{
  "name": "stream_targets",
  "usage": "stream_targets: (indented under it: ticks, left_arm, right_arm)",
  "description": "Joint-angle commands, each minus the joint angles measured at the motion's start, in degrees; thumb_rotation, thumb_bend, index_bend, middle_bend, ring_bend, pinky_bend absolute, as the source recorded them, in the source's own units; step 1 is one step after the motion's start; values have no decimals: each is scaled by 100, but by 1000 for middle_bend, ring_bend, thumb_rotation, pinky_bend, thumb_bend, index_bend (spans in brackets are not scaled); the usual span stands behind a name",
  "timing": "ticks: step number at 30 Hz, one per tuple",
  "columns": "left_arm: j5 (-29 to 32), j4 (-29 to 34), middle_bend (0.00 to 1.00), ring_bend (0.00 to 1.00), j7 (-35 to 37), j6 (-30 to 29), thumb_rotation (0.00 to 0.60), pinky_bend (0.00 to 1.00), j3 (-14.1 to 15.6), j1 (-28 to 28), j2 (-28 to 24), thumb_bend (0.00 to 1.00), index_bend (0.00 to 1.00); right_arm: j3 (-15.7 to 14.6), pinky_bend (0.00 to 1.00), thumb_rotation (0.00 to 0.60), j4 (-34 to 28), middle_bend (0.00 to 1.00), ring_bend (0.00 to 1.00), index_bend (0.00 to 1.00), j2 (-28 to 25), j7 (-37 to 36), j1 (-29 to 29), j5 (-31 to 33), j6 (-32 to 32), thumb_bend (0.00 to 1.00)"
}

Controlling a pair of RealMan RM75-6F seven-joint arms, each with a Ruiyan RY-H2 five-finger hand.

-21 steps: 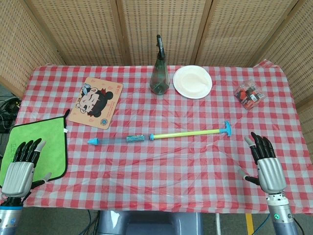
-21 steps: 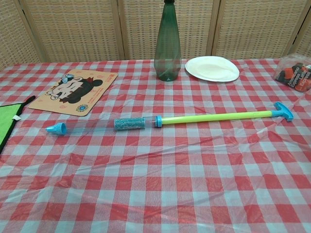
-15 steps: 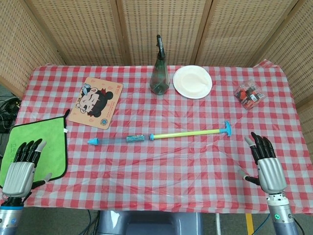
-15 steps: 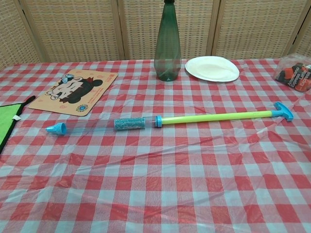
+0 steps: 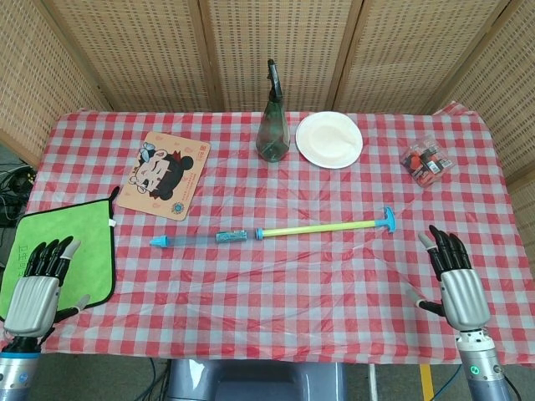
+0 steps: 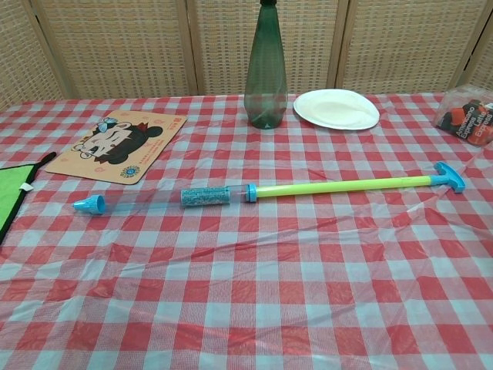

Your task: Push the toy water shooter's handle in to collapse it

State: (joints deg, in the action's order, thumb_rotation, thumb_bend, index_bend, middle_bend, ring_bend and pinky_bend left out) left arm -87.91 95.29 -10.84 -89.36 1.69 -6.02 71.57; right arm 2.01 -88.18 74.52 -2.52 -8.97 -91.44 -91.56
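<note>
The toy water shooter [image 5: 272,230] lies flat near the middle of the red-and-white checked tablecloth [image 5: 276,292], running left to right and fully extended. Its blue nozzle tip [image 6: 89,204] points left, a clear barrel with a blue patterned plug inside follows, and the yellow-green plunger rod [image 6: 343,186] stretches right to the blue T-shaped handle [image 6: 449,176].

Neither hand touches it. The left hand [image 5: 38,284] hovers at the near left corner, over the near edge of a green cloth [image 5: 58,246], palm down with its fingers straight and slightly apart, holding nothing. The right hand [image 5: 454,280] hovers at the near right, nearer than the handle and to its right, well apart from it, also with fingers extended and slightly spread and empty. The chest view shows neither hand.

On the far side of the table a dark green plastic bottle [image 6: 266,65] stands upright, with a white plate [image 6: 337,109] just to its right. A cartoon-printed mat [image 5: 163,175] lies far left of the shooter, slightly rotated. A small clear packet with red and black contents [image 5: 426,162] sits near the far right edge. A woven wicker screen [image 5: 276,42] stands behind the table.
</note>
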Motion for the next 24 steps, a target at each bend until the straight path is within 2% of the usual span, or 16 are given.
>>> stream_targets:
  ticks: [1, 4, 7, 10, 12, 15, 21, 24]
  left_arm:
    - [-5, 11, 0, 0, 3, -11, 600, 0, -18, 13, -6, 186, 0]
    - [-11, 32, 0, 0, 17, -26, 600, 0, -32, 35, -23, 186, 0]
    - [-21, 54, 0, 0, 26, -33, 600, 0, -41, 55, -42, 186, 0]
    - [-12, 80, 0, 0, 6, -24, 600, 0, -55, 68, -58, 186, 0]
    - [8, 109, 0, 0, 8, -17, 600, 0, -75, 76, -74, 186, 0]
    - [37, 127, 0, 0, -3, 4, 600, 0, -106, 79, -92, 186, 0]
    - [66, 107, 0, 0, -51, 71, 600, 0, -142, 67, -77, 186, 0]
    - [98, 81, 0, 0, -76, 122, 600, 0, -163, 54, -50, 186, 0]
  right_arm:
    - [15, 3, 600, -2, 0, 0, 25, -4, -13, 3, -2, 8, 194]
    - [54, 33, 600, -18, 1, 0, 35, -17, -51, 0, -10, -1, 195]
    - [156, 191, 600, -67, 78, 56, 93, -46, -18, -65, 39, 67, 195]
    - [349, 347, 600, -179, 272, 272, 152, -120, 108, -228, 145, 241, 193]
    - [546, 437, 600, -294, 456, 466, 202, -205, 228, -402, 287, 442, 194]
    - [862, 505, 600, -453, 641, 646, 285, -360, 476, -699, 641, 873, 201]
    - [1381, 634, 600, -364, 907, 888, 381, -436, 905, -1256, 1595, 1805, 240]
    - [1511, 647, 600, -126, 971, 945, 411, -371, 1045, -1516, 2007, 2271, 297]
